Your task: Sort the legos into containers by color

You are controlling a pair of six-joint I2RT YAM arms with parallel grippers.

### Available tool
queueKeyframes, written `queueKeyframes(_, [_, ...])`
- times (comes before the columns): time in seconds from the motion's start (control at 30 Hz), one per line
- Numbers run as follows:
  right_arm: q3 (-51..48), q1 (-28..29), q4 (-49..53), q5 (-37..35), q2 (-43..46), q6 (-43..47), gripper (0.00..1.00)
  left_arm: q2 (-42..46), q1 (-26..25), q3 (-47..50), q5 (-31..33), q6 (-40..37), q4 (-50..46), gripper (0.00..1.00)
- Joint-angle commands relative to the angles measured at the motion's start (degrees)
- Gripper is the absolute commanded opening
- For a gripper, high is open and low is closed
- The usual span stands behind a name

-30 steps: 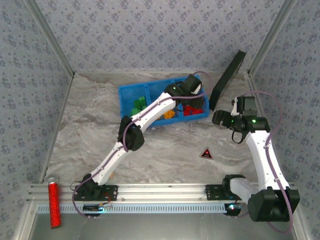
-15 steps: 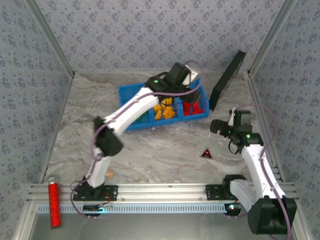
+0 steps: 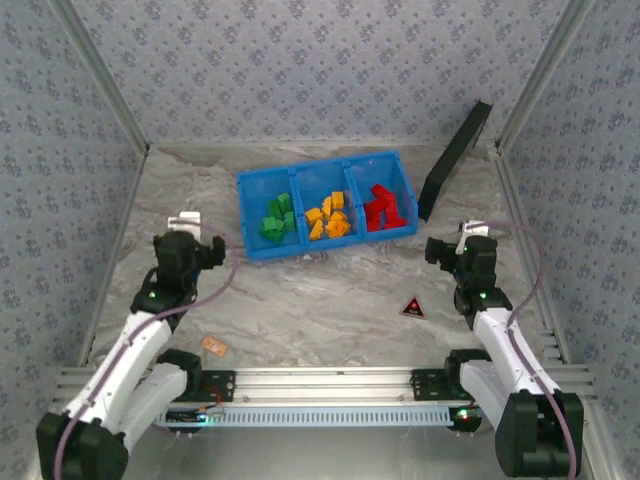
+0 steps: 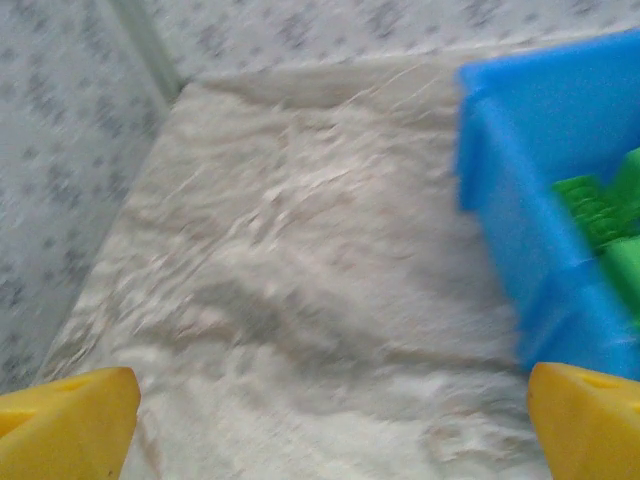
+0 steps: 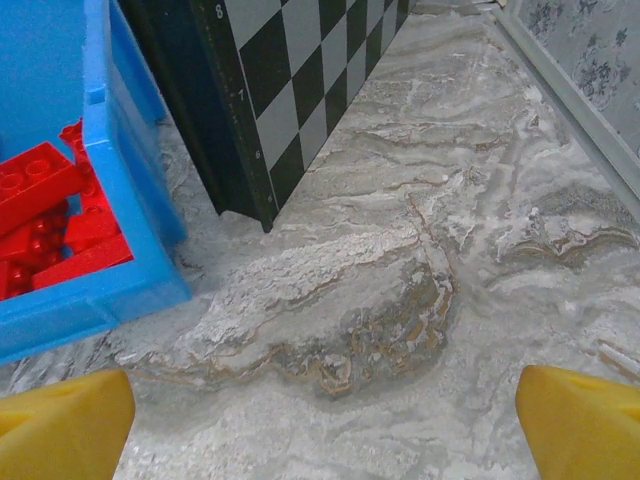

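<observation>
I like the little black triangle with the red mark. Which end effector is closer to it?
Right. The right end effector sits just beyond the triangle, slightly right; the left end effector is far off to its left.

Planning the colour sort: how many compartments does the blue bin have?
3, side by side: the left compartment holds green legos, the middle compartment orange-yellow legos, the right compartment red legos. None hidden.

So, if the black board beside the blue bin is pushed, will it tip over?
Probably: the board stands tilted on one edge, so a nudge could topple it. It looks thin and stiff, unlikely to bend.
</observation>
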State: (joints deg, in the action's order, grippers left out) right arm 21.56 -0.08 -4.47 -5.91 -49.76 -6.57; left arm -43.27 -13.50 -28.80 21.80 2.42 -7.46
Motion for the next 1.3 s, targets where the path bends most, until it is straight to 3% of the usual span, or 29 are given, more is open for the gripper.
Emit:
queueKeyframes(0.0, [-3.0,0.3,-10.4,-2.4,-2.0,0.6,1.00,1.5,5.5,6.5,1.2,1.4,17.1,0.99])
queueKeyframes(0.1, [-5.6,0.2,-18.5,-3.0,-5.9,1.8,1.00,-6.9,9.4,15.6,1.0,6.1,38.5,0.99])
queueKeyframes(0.2, [-6.6,0.3,-25.2,-2.5,-12.3,1.5,1.00,-22.0,10.8,11.6,1.3,4.4,41.9,0.99])
queueKeyframes(0.3, [-6.2,0.7,-30.9,-2.2,-16.9,1.7,1.00,-33.1,11.0,13.3,1.5,3.4,59.1,0.99])
queueKeyframes(0.37, [-5.6,0.8,-35.2,-2.7,-20.5,2.2,1.00,-38.3,12.5,11.9,-0.8,4.2,61.2,0.99])
queueKeyframes(0.47, [-0.5,0.8,-30.4,-2.3,-24.8,3.2,1.00,-40.5,12.9,7.7,-7.3,2.3,54.6,0.99])
queueKeyframes(0.53, [1.5,0.9,-28.5,0.4,-26.3,5.0,1.00,-46.8,12.9,7.3,-9.7,0.0,62.1,0.99])
queueKeyframes(0.57, [2.2,0.9,-27.5,1.3,-26.6,5.6,1.00,-44.1,13.2,5.8,-11.0,1.1,53.6,0.99])
queueKeyframes(0.63, [2.7,0.7,-28.0,3.0,-27.4,7.1,1.00,-46.0,13.5,7.1,-11.9,0.5,60.3,0.99])
queueKeyframes(0.7, [3.6,0.1,-28.1,4.8,-28.8,8.4,1.00,-44.3,13.5,5.5,-12.2,0.9,54.1,0.99])
queueKeyframes(0.73, [4.6,0.0,-27.6,5.2,-29.6,9.2,1.00,-45.4,13.5,6.5,-12.3,0.5,58.4,0.99])
queueKeyframes(0.8, [6.7,0.3,-25.9,5.9,-31.6,12.6,1.00,-44.3,13.5,5.5,-12.6,0.8,54.3,0.99])
queueKeyframes(0.9, [10.6,-1.3,-22.0,7.4,-34.9,10.5,1.00,-44.5,13.5,5.6,-12.7,0.6,54.8,0.99])
queueKeyframes(1.07, [3.6,-3.3,-35.3,9.1,-35.9,8.4,1.00,-44.5,13.5,5.6,-12.8,0.5,54.8,0.99])
queueKeyframes(1.13, [-0.6,-1.5,-47.3,6.4,-38.7,9.2,1.00,-44.5,13.5,5.6,-12.7,0.6,54.9,0.99])
queueKeyframes(1.17, [0.9,-1.0,-42.2,4.5,-37.1,9.4,1.00,-44.5,13.5,5.7,-12.7,0.5,55.0,0.99])
queueKeyframes(1.27, [1.6,-1.4,-40.6,3.5,-37.3,8.4,1.00,-44.5,13.5,5.7,-12.7,0.6,54.9,0.99])
